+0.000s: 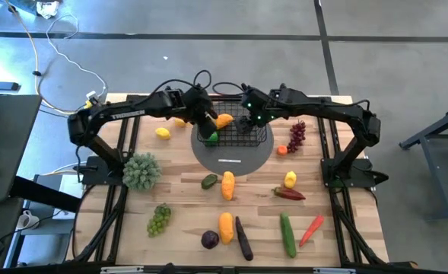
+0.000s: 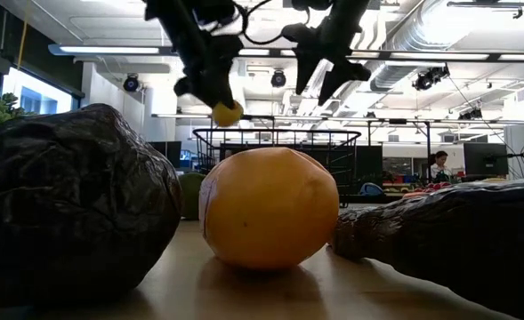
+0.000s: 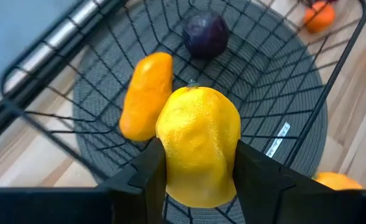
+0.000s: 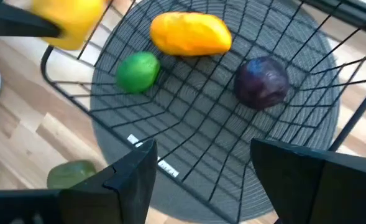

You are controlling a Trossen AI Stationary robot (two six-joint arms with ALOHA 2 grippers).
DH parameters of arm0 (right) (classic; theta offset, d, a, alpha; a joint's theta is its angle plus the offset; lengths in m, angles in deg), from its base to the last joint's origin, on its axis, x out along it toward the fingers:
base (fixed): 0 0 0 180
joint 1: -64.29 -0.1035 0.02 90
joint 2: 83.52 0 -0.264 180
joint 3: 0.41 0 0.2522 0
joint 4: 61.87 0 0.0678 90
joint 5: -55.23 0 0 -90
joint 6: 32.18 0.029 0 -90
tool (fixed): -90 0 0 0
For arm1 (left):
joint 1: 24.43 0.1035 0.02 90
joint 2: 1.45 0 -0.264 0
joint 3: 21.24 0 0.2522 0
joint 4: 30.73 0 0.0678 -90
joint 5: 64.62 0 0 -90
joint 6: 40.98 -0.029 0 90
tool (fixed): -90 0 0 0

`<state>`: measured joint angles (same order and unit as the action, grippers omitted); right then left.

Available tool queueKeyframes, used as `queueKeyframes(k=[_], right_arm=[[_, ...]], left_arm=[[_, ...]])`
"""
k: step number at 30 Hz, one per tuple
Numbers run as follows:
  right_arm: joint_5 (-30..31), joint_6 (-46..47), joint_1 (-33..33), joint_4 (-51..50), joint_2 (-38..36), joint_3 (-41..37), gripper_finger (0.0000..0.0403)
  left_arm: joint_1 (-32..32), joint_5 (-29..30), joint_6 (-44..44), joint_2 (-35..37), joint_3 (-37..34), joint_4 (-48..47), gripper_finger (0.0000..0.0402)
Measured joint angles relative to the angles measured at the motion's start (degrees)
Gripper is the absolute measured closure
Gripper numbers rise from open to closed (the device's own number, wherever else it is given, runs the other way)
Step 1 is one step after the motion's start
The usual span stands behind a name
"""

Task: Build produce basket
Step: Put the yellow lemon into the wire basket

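I see a lemon (image 3: 198, 146) with a pebbled, matt plastic skin. The basket (image 3: 332, 81) is thin black wire, slightly glossy. Under it, the grey disc (image 4: 189, 180) looks woven and ribbed. At its six o'clock, the table (image 1: 185, 217) shows pale, smooth wood planks.

1 basket (image 1: 243, 122), 4 lemons (image 1: 163, 133), 2 grape bunches (image 1: 159, 219), 1 cucumber (image 1: 287, 234), 2 arms

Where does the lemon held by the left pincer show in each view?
High view: mostly hidden under the left pincer, over the basket.
Low view: lemon upper centre, above the basket.
Left wrist: lemon fills the centre foreground.
Right wrist: upper-left corner.
Shared landmark: the basket.
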<state>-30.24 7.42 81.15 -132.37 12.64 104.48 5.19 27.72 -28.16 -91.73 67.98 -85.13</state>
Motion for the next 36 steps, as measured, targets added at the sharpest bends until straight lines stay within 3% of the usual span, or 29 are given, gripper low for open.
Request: queueKeyframes(k=[16,30,36], right_arm=[[4.3,12.0,-7.5,-5.9,0.0,0.0,0.0164],[4.2,21.3,-15.3,-8.7,0.0,0.0,0.0164],[4.1,26.3,-18.9,-8.8,0.0,0.0,0.0164]], left_arm=[[0.1,-0.2,-5.5,-8.8,0.0,1.0,0.0259],[0.1,-0.2,-5.6,-9.4,0.0,1.1,0.0258],[0.1,-0.2,-8.0,-9.4,0.0,1.1,0.0222]])
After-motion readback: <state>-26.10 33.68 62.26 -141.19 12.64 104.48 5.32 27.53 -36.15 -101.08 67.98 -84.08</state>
